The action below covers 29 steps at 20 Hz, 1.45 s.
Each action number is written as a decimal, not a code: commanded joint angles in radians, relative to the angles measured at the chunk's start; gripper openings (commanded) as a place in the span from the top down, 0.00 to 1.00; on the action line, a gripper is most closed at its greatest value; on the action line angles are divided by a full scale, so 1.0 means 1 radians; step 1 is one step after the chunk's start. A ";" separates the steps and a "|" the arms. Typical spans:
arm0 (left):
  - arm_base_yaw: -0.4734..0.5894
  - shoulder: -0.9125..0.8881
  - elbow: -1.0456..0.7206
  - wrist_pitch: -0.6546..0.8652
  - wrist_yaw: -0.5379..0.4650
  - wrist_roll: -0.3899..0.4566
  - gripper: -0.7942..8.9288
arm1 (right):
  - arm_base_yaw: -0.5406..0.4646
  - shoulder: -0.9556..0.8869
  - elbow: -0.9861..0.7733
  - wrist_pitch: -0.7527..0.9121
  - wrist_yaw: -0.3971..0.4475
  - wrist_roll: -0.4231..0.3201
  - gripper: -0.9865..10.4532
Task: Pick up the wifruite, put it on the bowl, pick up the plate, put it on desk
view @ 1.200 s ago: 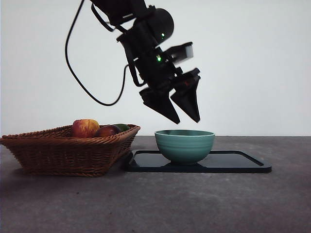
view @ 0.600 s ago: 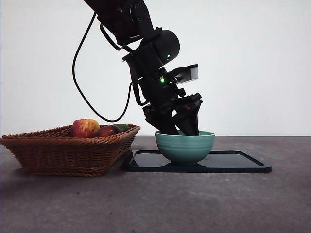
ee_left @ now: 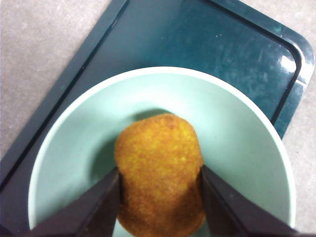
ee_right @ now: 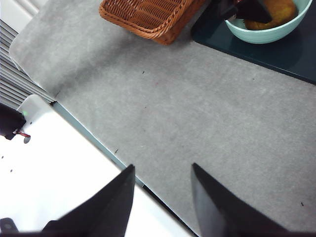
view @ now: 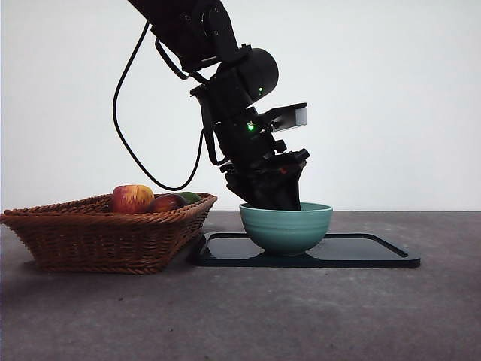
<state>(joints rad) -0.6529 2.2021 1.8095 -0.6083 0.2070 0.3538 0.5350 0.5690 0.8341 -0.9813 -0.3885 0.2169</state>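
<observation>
The brown fuzzy wifruite (ee_left: 160, 163) lies inside the teal bowl (ee_left: 247, 143). My left gripper (ee_left: 159, 170) is down in the bowl, with its two jaws pressed against the fruit's two sides. In the front view the left gripper (view: 270, 197) dips behind the bowl's (view: 285, 226) rim, so the fruit is hidden there. The bowl stands on the glossy black tray (view: 361, 252), which lies on the grey desk (view: 240, 316). My right gripper (ee_right: 162, 170) is open and empty, high over the desk's edge, far from the bowl (ee_right: 266, 33) and the fruit (ee_right: 271, 11).
A brown wicker basket (view: 105, 233) stands left of the tray, touching its corner. It holds a red-and-yellow apple (view: 132, 198), a dark red fruit (view: 165, 203) and something green behind them. The basket also shows in the right wrist view (ee_right: 148, 17).
The left gripper came down from above the bowl into it. Its jaws, apart a moment ago, are closing on the fruit inside the bowl.
</observation>
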 commanded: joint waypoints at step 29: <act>0.112 -0.740 0.019 -0.365 -0.158 -0.488 0.76 | 0.006 0.002 0.009 0.009 0.025 -0.019 0.76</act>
<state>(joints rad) -0.5373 1.4544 1.8099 -0.9844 0.0509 -0.1059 0.5350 0.5690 0.8341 -0.9813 -0.3653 0.2123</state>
